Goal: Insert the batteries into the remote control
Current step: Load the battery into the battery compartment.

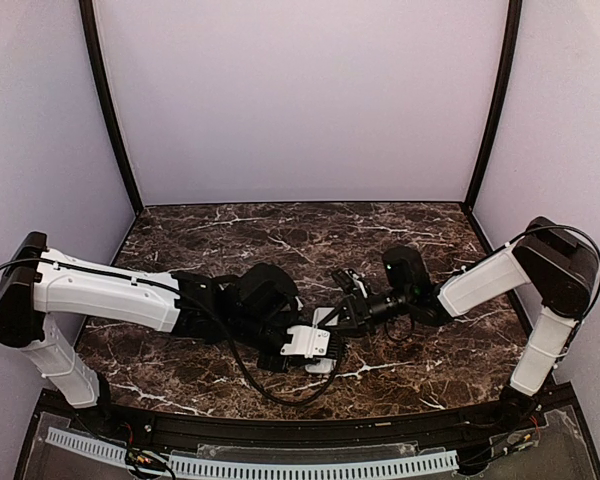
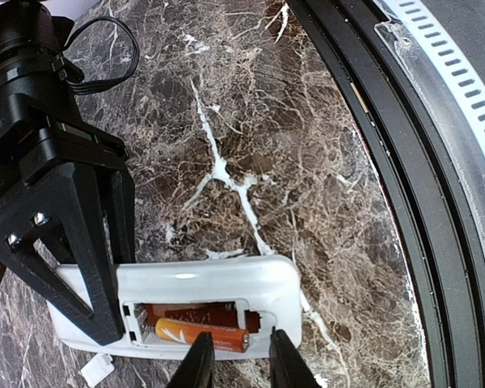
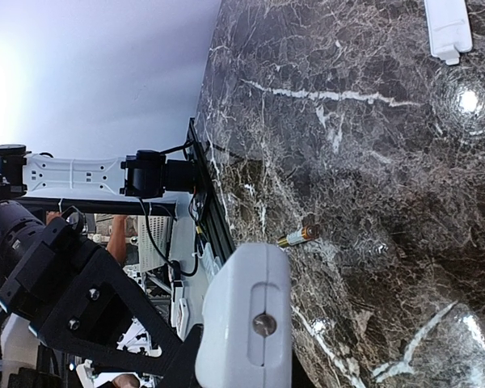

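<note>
Loading looks about half done. One battery (image 2: 202,334) lies in the open bay of the remote (image 2: 226,283), low in the left wrist view. The left gripper (image 2: 241,365) hangs just over that battery's end, its tips narrowly apart with nothing between them. The right gripper (image 2: 117,295) seems to clamp the remote's left end, with one finger across the front, but the far finger's tip is hidden behind the casing. A loose battery (image 3: 299,236) lies on the table (image 3: 372,162) near the centre of the right wrist view, and the cover (image 3: 449,28) is at upper right. Next, I judge, the left gripper must fetch the loose battery and lay it in the second slot the right way round. That slot is dark and brownish, and I cannot tell whether it is empty. In the top view the arms hide most of the remote.
</note>
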You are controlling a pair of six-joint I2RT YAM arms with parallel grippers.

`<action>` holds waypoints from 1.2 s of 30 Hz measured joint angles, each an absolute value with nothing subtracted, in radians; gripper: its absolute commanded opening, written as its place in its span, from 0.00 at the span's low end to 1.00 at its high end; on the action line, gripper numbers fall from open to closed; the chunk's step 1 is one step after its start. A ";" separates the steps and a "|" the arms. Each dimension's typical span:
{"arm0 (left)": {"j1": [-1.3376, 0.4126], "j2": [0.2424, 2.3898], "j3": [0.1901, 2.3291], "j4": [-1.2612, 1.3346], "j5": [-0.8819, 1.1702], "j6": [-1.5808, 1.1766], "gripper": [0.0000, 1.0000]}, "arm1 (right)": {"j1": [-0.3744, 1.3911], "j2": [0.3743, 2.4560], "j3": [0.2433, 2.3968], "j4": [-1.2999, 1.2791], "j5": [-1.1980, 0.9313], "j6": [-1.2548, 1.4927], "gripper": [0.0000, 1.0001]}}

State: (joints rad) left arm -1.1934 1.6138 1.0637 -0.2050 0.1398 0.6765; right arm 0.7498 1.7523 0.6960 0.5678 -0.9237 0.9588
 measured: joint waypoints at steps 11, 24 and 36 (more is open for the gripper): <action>-1.193 1.625 1.064 -0.198 0.117 0.698 0.19 | 0.754 1.752 0.705 0.568 -0.925 0.958 0.00; -1.180 1.631 1.064 -0.189 0.107 0.704 0.12 | 0.754 1.752 0.705 0.562 -0.923 0.957 0.00; -1.166 1.649 1.064 -0.191 0.105 0.707 0.11 | 0.754 1.752 0.705 0.541 -0.916 0.958 0.00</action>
State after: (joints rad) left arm -1.1656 1.6493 1.0637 -0.1909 0.1047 0.7071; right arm 0.7540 1.7523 0.7052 0.5411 -0.9161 0.9585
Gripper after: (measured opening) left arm 0.110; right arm 0.194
